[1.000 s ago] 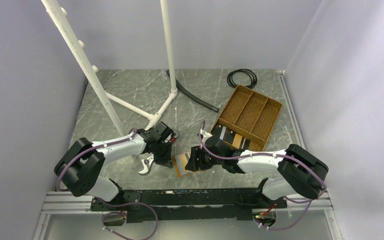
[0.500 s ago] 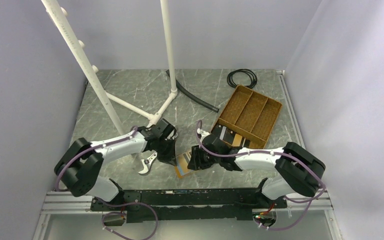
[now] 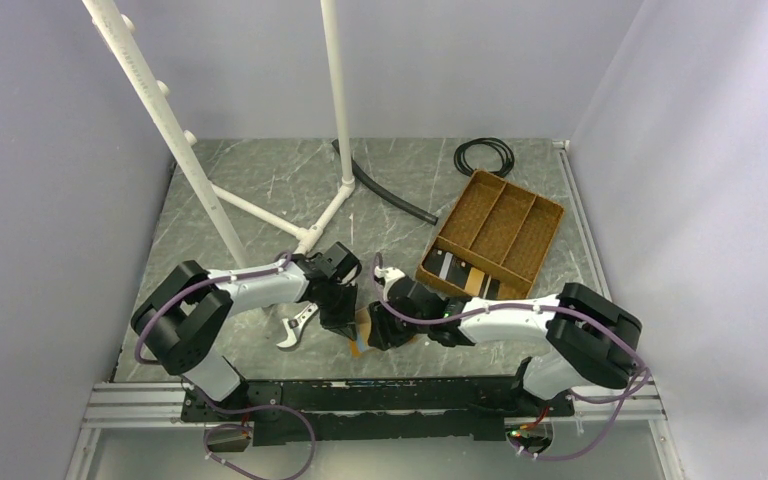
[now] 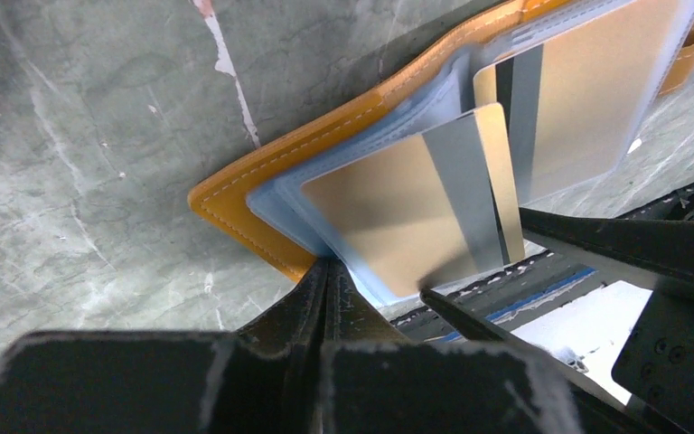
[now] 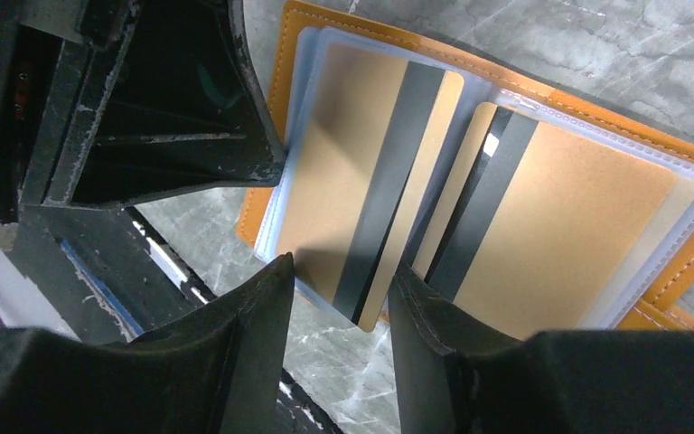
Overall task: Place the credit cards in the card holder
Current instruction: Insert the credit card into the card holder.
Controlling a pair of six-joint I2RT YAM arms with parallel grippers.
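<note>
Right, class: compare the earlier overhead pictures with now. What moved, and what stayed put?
Both arms closed in on the card holder. The left gripper swung rightward and sits shut at the holder's edge. The right gripper slid leftward, narrowed, and now sits part-open around a striped card. From above, the holder is more covered. The brown tray and black cable coil stayed put.

A robotics lab test cell: plain pale walls enclose a marbled tabletop, with robot arms bolted to an aluminium rail, a white pipe frame and loose black cable
</note>
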